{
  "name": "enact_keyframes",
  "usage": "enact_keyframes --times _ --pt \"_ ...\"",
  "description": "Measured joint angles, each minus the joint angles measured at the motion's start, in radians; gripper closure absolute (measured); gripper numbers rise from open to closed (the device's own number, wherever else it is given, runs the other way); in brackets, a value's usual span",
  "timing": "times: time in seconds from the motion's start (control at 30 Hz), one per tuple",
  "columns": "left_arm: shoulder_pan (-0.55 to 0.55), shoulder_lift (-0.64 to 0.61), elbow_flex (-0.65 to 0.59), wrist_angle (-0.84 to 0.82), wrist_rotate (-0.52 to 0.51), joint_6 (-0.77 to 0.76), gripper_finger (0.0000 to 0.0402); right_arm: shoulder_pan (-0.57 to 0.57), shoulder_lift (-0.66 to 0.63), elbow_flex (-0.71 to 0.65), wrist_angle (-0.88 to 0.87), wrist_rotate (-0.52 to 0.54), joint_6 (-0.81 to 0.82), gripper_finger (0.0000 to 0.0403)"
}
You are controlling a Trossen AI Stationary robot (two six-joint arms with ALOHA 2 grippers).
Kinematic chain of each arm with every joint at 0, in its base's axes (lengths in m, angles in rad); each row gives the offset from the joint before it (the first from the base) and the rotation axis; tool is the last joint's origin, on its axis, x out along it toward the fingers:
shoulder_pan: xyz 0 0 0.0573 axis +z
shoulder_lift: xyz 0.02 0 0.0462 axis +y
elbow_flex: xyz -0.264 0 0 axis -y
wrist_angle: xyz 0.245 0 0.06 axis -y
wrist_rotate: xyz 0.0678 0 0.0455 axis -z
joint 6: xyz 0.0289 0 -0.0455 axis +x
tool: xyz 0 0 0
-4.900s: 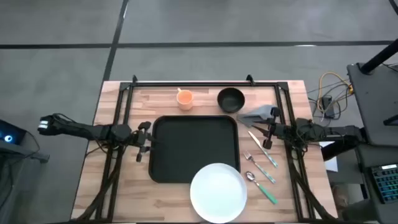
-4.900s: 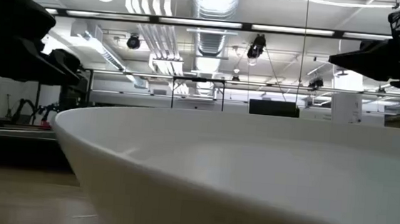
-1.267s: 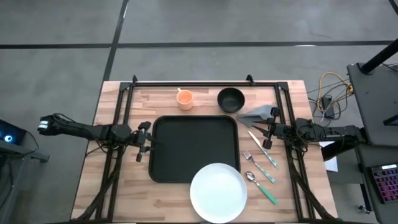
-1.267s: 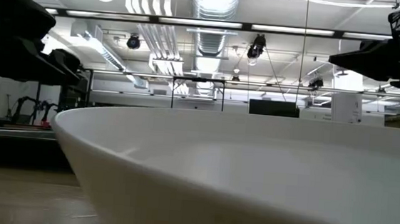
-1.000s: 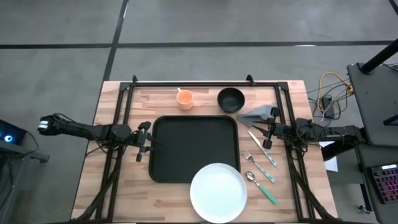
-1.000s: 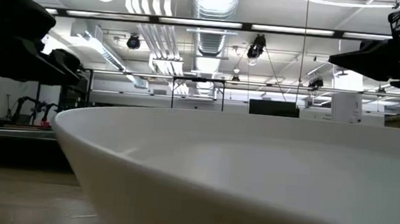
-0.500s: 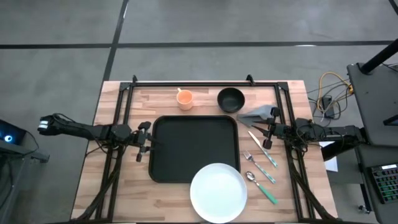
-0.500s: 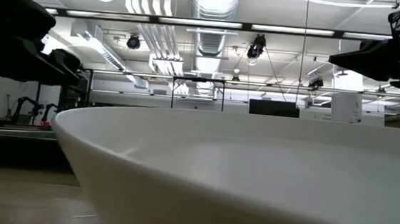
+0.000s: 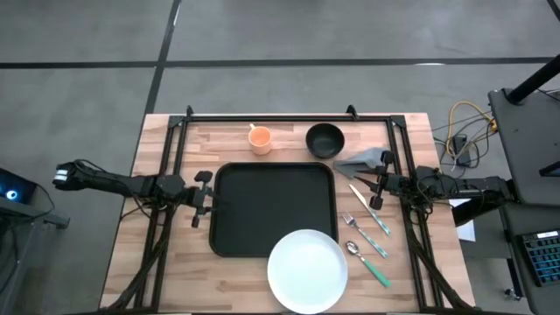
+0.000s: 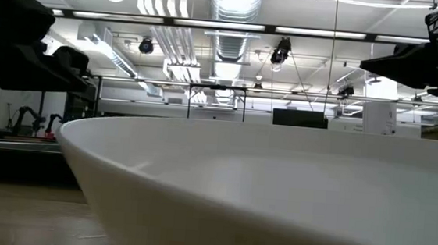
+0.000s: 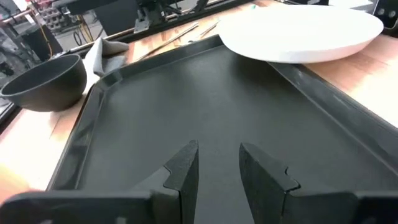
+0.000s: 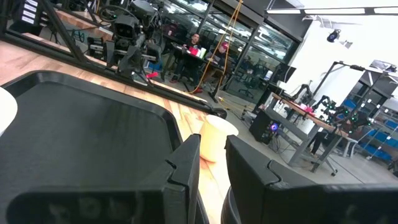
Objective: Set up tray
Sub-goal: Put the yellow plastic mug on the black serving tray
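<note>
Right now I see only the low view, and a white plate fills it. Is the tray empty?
Observer: Almost. The white plate overlaps the near right corner of the tray; nothing else is on it.
Operator: Where is the cutlery?
Observer: On the wood to the right of the tray: knife, fork, spoon.
Operator: And the left arm?
Observer: The left gripper is at the tray's left edge, its fingers apart and empty.

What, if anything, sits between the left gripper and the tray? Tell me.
Nothing visible. The left gripper hovers at the tray's left edge, fingers apart, with only bare tray ahead. The white plate overlaps the tray's far corner, away from it.
</note>
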State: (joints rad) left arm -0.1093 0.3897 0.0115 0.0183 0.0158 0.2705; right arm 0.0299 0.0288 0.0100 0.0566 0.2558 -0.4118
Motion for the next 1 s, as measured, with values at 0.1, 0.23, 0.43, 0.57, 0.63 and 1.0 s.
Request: enact_keyframes --times 0.1,0.23,0.43,0.57,0.63,1.0 --pt "0.000 0.000 0.000 0.000 0.000 0.002 0.0305 0.000 0.000 0.000 0.000 0.000 0.000 0.0335" --pt "0.000 0.000 0.000 0.022 -0.001 0.002 0.0305 0.000 0.000 0.000 0.000 0.000 0.000 0.0335" --pt "-0.001 0.000 0.000 0.252 -0.014 0.005 0.0305 0.000 0.000 0.000 0.000 0.000 0.000 0.0335" --pt "0.000 0.000 0.000 0.366 -0.126 0.016 0.0305 0.000 0.000 0.000 0.000 0.000 0.000 0.0335" --pt "0.000 0.000 0.000 0.414 -0.238 0.054 0.0305 0.000 0.000 0.000 0.000 0.000 0.000 0.0335" --pt "0.137 0.007 0.032 0.564 -0.510 0.041 0.0305 0.000 0.000 0.000 0.000 0.000 0.000 0.0335"
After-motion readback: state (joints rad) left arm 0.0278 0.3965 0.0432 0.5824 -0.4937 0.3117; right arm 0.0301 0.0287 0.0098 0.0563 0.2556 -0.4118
